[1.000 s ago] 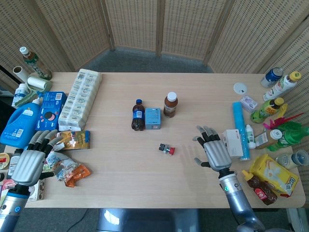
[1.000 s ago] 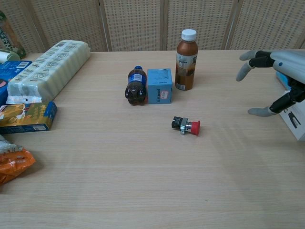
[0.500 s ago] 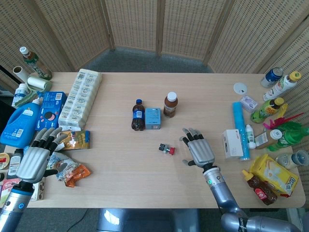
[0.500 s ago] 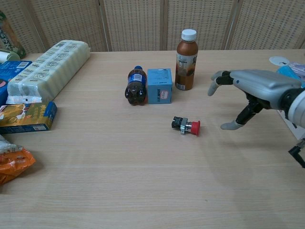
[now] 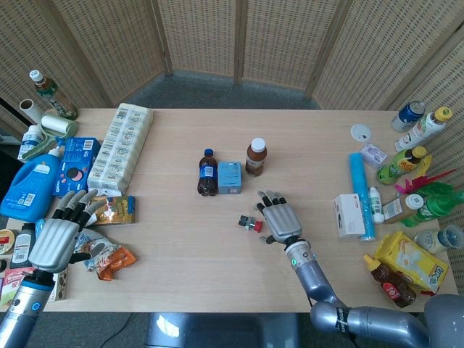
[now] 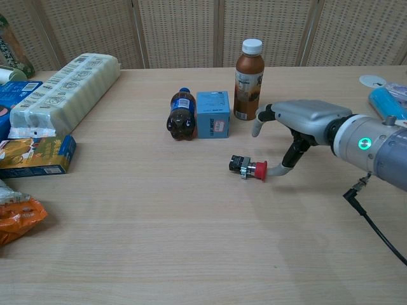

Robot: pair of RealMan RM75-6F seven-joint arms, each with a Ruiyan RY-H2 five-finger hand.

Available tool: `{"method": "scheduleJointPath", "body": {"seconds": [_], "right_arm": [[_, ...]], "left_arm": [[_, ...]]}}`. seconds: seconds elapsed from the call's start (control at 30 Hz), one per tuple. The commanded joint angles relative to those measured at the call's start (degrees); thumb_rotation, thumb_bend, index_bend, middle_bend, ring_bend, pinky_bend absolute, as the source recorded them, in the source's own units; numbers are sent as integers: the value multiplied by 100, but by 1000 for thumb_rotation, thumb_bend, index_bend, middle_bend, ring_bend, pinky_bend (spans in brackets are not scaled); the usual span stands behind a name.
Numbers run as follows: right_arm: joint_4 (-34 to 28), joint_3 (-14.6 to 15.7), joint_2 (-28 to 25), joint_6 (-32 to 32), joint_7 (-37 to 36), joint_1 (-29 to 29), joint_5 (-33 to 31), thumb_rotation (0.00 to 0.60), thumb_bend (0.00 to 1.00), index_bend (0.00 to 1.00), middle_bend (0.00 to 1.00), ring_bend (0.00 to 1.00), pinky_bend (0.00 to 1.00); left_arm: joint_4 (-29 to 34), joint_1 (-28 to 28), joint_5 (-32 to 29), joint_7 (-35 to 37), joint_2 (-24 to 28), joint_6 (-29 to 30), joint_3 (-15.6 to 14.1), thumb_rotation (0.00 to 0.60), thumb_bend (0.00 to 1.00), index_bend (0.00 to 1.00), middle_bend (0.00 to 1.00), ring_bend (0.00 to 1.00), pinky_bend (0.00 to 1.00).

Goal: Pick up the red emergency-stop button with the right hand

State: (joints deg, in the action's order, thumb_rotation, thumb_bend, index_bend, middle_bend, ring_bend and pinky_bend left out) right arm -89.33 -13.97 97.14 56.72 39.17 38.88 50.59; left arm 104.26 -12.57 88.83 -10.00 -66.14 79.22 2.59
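The red emergency-stop button (image 5: pixel 251 224) (image 6: pixel 248 168) lies on its side on the wooden table, red cap pointing right. My right hand (image 5: pixel 280 220) (image 6: pixel 299 121) hovers just right of it, fingers spread and open, holding nothing. In the chest view its thumb tip comes down right beside the red cap; whether it touches cannot be told. My left hand (image 5: pixel 56 238) is open at the table's left edge, above snack packets, and shows only in the head view.
Behind the button stand a dark cola bottle (image 6: pixel 182 115), a blue box (image 6: pixel 212 114) and a brown bottle with white cap (image 6: pixel 247 81). A long wrapped pack (image 5: pixel 119 148) lies left. Bottles and boxes crowd the right edge, among them a white box (image 5: pixel 347 214).
My right hand has moved left across the table from beside the white box to just right of the button. The left hand shifted slightly. The button has not moved.
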Motion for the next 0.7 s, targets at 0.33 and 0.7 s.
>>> {"method": "scheduleJointPath", "body": {"seconds": [0.33,0.7], "right_arm": [[577,147,500,-111,194,394,-640,600,170,269,0,0,0],[1000,71,746,-242,283,751,-1075,600,172,285,0,0,0]], "left_arm": [[-136,-37,-49,121,-46,-31,0,600,235,161,0,0,0],[-289,-39,-71,281,-80,11,9,600,234,158,0,0,0]]}}
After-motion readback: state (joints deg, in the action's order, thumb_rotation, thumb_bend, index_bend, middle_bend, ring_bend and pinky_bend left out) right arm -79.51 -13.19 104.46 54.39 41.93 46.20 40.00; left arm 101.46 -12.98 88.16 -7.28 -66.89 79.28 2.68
